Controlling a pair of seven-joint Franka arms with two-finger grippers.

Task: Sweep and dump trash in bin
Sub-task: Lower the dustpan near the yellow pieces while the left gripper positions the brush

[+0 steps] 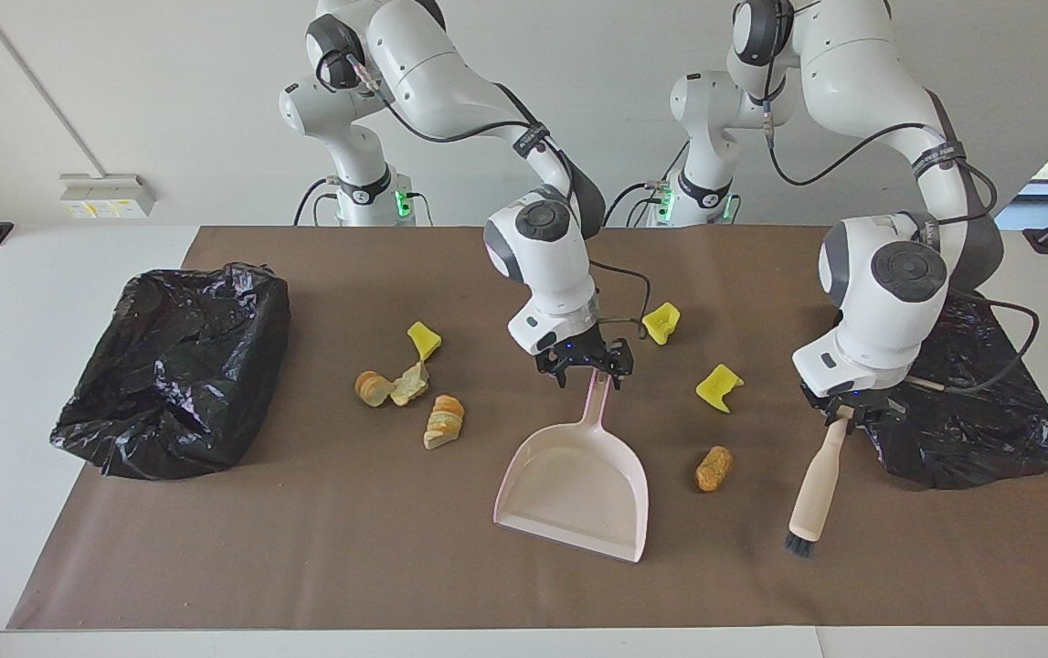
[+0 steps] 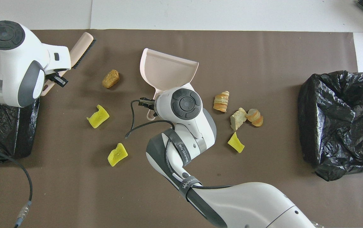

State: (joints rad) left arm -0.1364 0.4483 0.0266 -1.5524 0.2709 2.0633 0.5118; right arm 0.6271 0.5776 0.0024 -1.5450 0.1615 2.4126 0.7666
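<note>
- Dustpan (image 1: pixel 578 484), pale pink: on brown mat (image 1: pixel 304 548), mid-table. Long axis runs toward/away from robots, slightly skewed; handle end nearer robots, open mouth away. Pan holds nothing.
- Right gripper (image 1: pixel 584 363): at dustpan handle tip, fingers spread wide on either side of it; can't tell if touching.
- Brush (image 1: pixel 818 489), beige w/ black bristles: clenched at handle end by left gripper (image 1: pixel 846 408), hanging tilted, bristle end low and pointing away from robots, over mat beside bin at left arm's end (image 1: pixel 971 402).
- Trash, 7 pcs, all on mat, none in pan or seen in either bin:
  - 3 tan bread lumps (image 1: pixel 409 402) + 1 yellow chunk (image 1: pixel 424 339), grouped toward right arm's end.
  - 2 yellow chunks (image 1: pixel 718 387) + 1 brown lump (image 1: pixel 713 468), btwn dustpan and brush.
- Bin at right arm's end (image 1: pixel 176 375): black bag liner, open.
</note>
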